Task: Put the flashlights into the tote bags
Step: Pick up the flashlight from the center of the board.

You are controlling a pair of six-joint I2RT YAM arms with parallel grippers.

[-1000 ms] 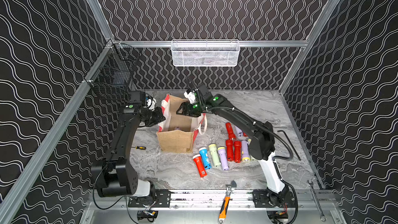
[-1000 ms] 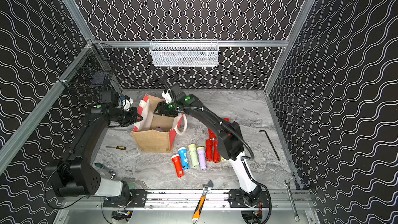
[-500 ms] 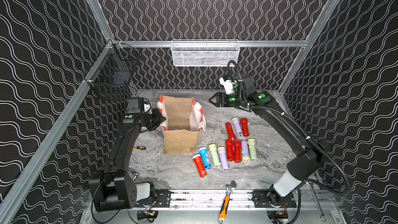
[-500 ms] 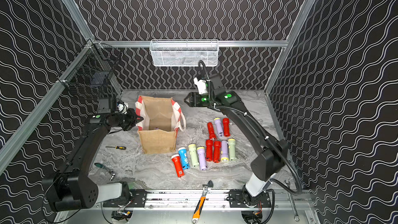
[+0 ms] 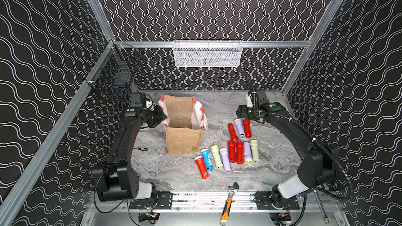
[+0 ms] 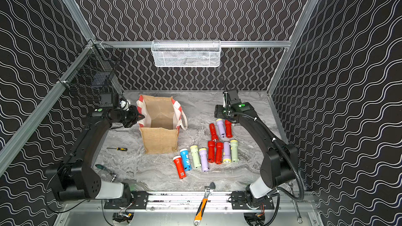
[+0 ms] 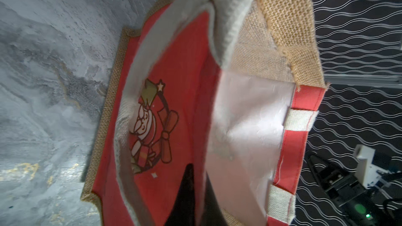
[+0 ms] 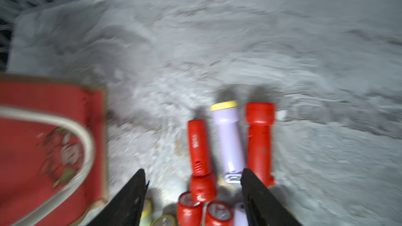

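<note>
The burlap tote bag (image 5: 183, 140) (image 6: 159, 140) stands open at the back left of the marble table. My left gripper (image 5: 162, 117) (image 7: 199, 171) is shut on the bag's red side panel (image 7: 174, 66) at the rim. Several flashlights lie right of the bag: a red one (image 5: 231, 130), a lilac one (image 5: 239, 127) and a red one (image 5: 247, 128) at the back, and a row in front with a blue one (image 5: 206, 159). My right gripper (image 5: 240, 111) (image 8: 192, 171) hangs open and empty over the back three flashlights (image 8: 228, 138).
A white mesh basket (image 5: 207, 54) hangs on the back wall and a black wire basket (image 5: 113, 81) on the left wall. An orange-handled wrench (image 5: 227, 205) lies on the front rail. A small screwdriver (image 5: 141, 149) lies left of the bag.
My right arm swung from over the bag's mouth to the right and came down over the back flashlights. The bag straightened up. My left gripper kept its hold on the bag.
</note>
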